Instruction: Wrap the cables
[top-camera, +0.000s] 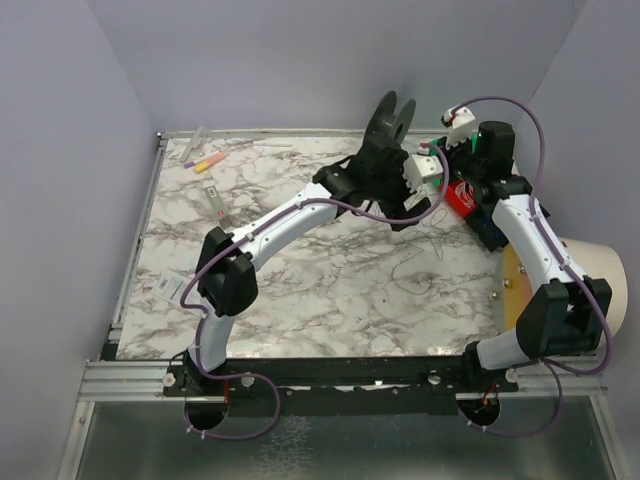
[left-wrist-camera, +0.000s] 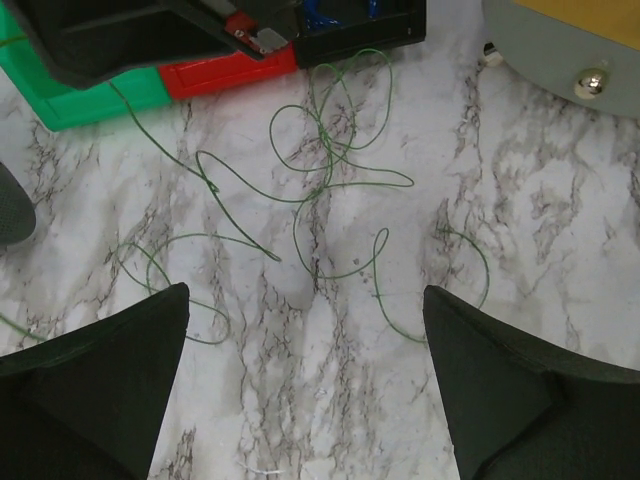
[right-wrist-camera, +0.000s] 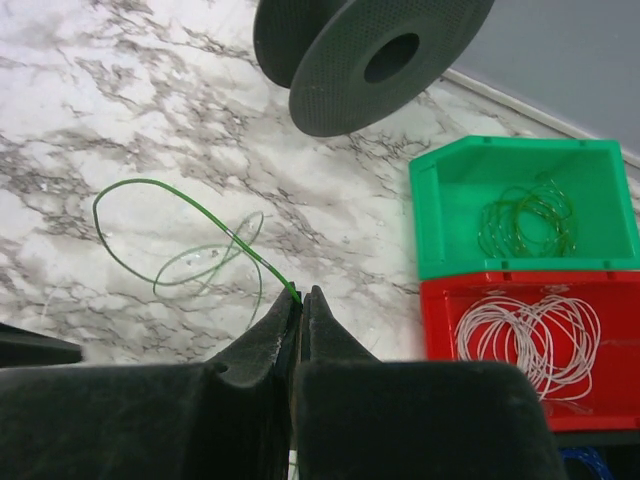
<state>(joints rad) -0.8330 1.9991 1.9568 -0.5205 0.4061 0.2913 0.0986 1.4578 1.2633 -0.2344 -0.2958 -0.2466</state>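
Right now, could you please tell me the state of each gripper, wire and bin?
Left gripper: open, empty.
Right gripper: shut on loose green wire.
Loose green wire: uncoiled on table.
Green bin: holds coiled green wire.
Red bin: holds coiled white wire.
Black spool: resting on its rims.

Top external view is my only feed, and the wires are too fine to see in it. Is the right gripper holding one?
Observer: Yes. The right gripper is shut on a thin green wire, which loops out over the marble table.
Operator: And the left one?
Observer: The left gripper is wide open over a loose tangle of green curls.
Operator: Anything wrapped yet?
Observer: A green wire coil lies in the green plastic bin, and a whitish wire coil lies in the red plastic bin.
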